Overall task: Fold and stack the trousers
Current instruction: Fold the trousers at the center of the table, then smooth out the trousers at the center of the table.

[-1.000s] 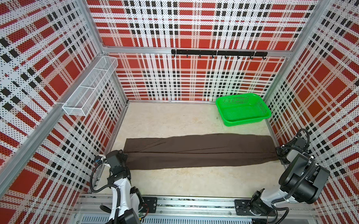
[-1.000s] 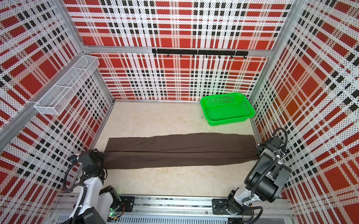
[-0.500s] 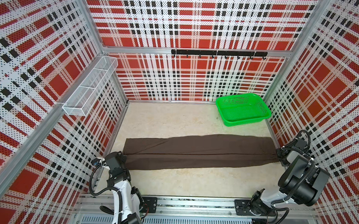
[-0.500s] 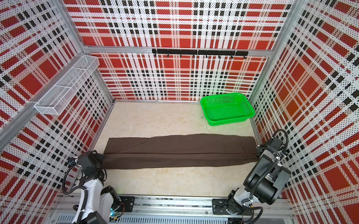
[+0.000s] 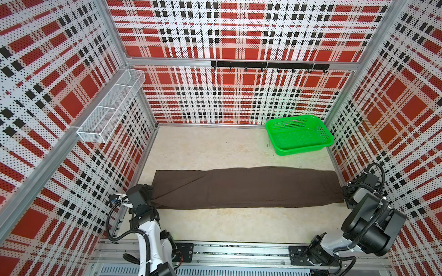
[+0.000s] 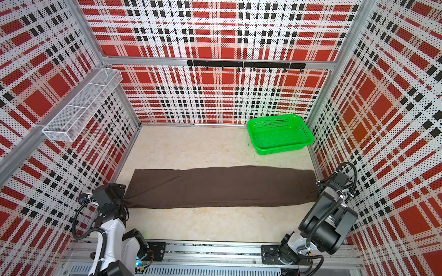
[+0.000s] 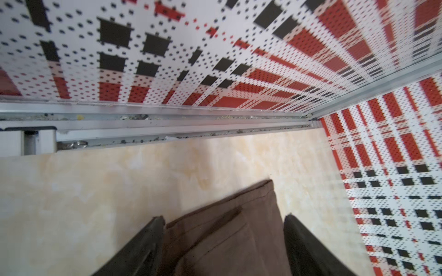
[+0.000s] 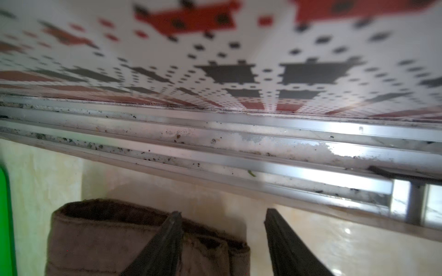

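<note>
The beige tabletop (image 5: pixel 214 148) carries the dark brown trousers (image 5: pixel 251 187), which lie flat as one long strip from the left wall to the right wall, nearer the front rail. A white wire rack (image 5: pixel 109 109) hangs on the left wall, and only mesh shows through its compartments. The green basket (image 5: pixel 301 149) sits in the far right corner, apart from the trousers, its perforated floor showing all across. The left tool (image 7: pixel 224 217) has its fingers spread apart, with the end of the cloth lying between them. The right tool (image 8: pixel 223 211) is also parted, and the other end sits beside one finger.
</note>
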